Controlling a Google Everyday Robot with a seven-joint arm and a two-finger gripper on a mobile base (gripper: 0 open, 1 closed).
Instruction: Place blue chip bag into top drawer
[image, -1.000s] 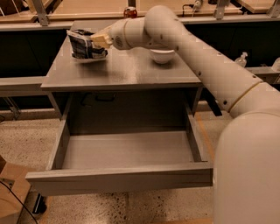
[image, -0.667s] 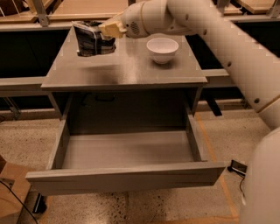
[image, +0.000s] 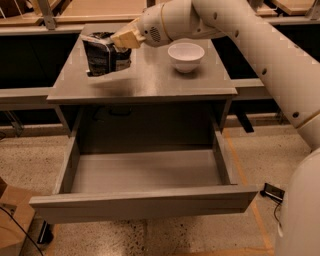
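The blue chip bag (image: 104, 55) is dark and crinkly, held up over the left part of the grey table top (image: 150, 80). My gripper (image: 122, 40) reaches in from the right and is shut on the bag's upper right edge. The bag hangs a little above the table, over its own shadow. The top drawer (image: 145, 202) is pulled out fully below the table, with a grey inside and nothing in it.
A white bowl (image: 186, 56) stands on the table to the right of the bag. My white arm (image: 260, 45) crosses the upper right. A cardboard box (image: 12, 220) sits on the floor at lower left, and a small dark object (image: 274, 191) at lower right.
The bag has come up a little higher over the table in my gripper and shifted toward the table's front. The view has not changed, so table and drawer sit the same in frame.
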